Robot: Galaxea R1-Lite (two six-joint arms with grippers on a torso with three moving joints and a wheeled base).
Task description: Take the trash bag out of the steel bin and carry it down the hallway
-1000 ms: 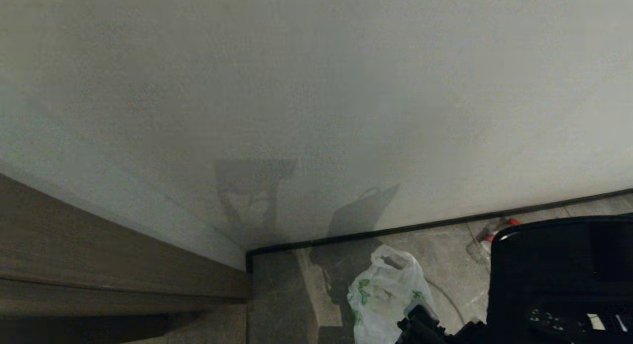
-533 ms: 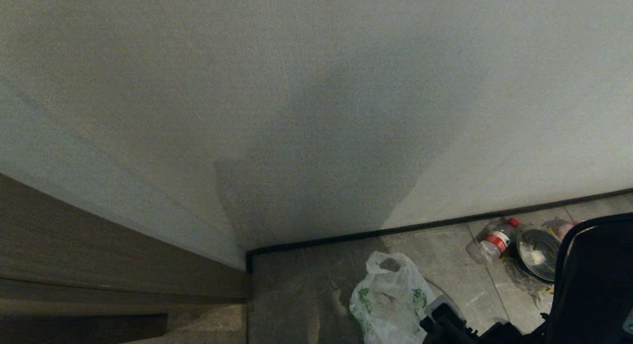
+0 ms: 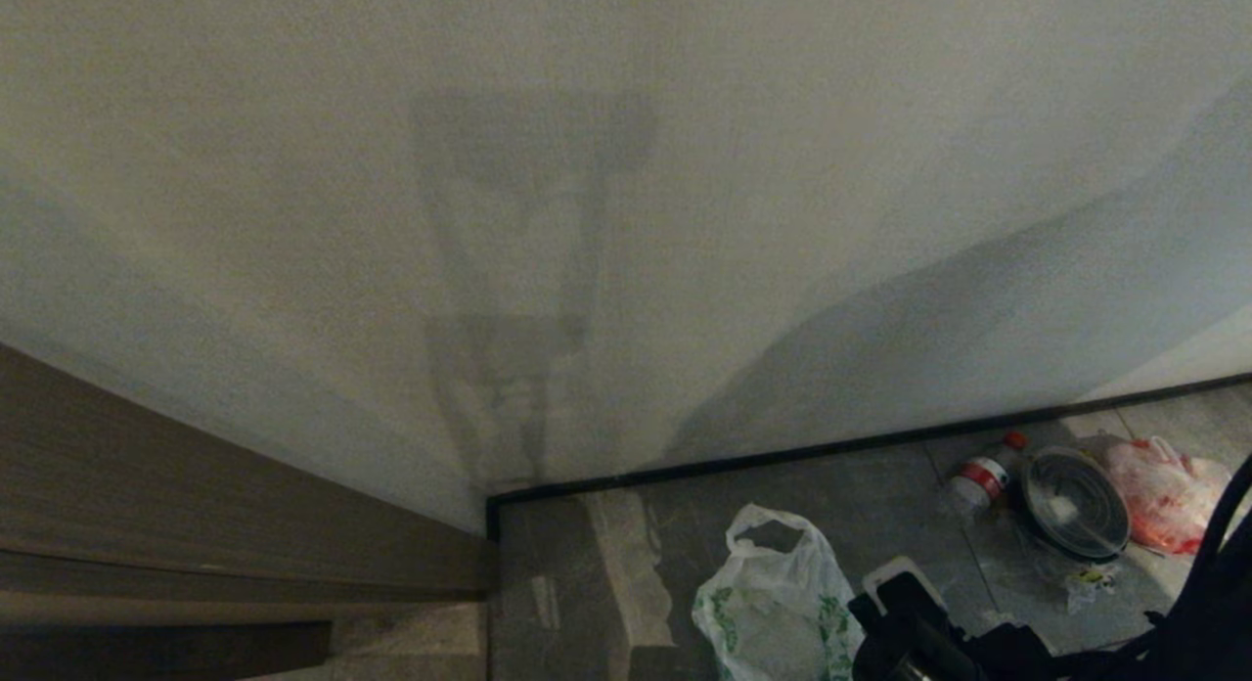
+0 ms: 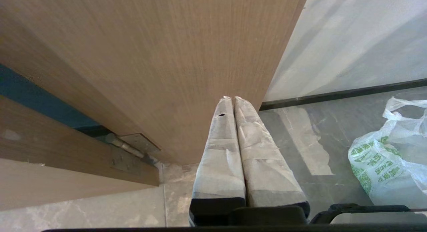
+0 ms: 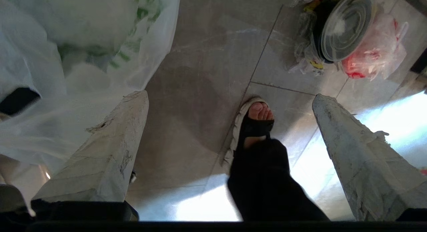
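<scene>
- Head view: the bag (image 3: 778, 603) sits slumped on the floor (image 3: 880, 505) near the corner where the wall (image 3: 626, 221) meets the door (image 3: 196, 505), its handles loose on top.
- The right gripper (image 3: 905, 612) hangs just beside the bag with its fingers wide apart, nothing between them.
- The left gripper (image 4: 232, 102) is parked close to the door, on the far side from the bag, fingers pressed together and empty.
- Right wrist view: a person's sandalled foot (image 5: 253, 125) stands on the tile beside the bag, showing between the open fingers.
- Risk: any sweep of the arm or a drive from here could catch that foot, because it stands so close to the bag.
- Risk: the thin, limp film could snag on a finger and tip the bag over.
- Beyond the bag along the skirting lie a bottle (image 3: 978, 477), a lidded tub (image 3: 1074, 500) and a red-filled bag (image 3: 1169, 490).
- Floor is grey marbled tile, glossy; wall pale, skirting dark. No steel bin in sight.
</scene>
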